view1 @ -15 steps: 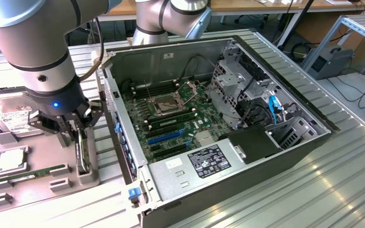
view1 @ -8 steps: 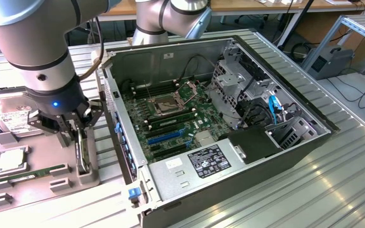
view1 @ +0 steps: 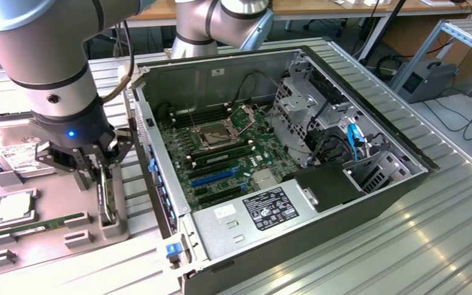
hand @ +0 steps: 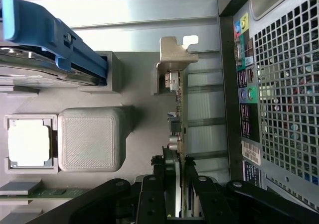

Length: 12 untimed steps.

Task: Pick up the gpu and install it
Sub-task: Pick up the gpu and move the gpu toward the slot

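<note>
Apparently the gripper [hand: 177,160] pinches the gpu [hand: 177,109], on edge in its tray [view1: 51,184] at the exterior view's left; not yet lifted or installed

Robot at work: the arm [view1: 43,49] reaches down from the upper left of the exterior view, its wrist [view1: 70,126] pointing straight down with a small blue light glowing. At left of frame, the black gripper [view1: 96,172] presses its fingers [hand: 169,184] against both faces of the gpu [hand: 178,102], which stands on edge.
</note>
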Tool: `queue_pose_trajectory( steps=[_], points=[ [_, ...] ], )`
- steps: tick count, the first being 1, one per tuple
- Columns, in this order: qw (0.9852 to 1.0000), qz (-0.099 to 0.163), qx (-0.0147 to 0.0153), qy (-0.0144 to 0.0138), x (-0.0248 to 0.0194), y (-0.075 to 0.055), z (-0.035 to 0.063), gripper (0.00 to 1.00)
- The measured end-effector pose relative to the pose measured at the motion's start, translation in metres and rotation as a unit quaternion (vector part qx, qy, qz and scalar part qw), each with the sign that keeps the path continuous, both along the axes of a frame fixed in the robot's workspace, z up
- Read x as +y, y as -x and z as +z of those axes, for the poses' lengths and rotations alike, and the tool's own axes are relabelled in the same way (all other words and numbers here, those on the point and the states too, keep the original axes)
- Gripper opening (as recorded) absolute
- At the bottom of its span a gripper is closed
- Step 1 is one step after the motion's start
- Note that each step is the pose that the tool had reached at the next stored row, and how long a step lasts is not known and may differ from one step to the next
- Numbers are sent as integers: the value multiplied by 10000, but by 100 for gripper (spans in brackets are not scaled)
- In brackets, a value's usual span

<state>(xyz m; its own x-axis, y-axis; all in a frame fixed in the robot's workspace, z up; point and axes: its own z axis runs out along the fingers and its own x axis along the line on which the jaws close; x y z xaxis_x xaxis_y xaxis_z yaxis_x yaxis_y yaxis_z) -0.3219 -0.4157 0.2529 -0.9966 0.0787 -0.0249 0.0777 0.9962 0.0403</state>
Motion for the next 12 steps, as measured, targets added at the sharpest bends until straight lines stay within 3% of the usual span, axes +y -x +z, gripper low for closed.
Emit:
queue_pose_trajectory(
  steps=[12],
  points=[
    [10000,0,0,8,0,0,33,27]
  ],
)
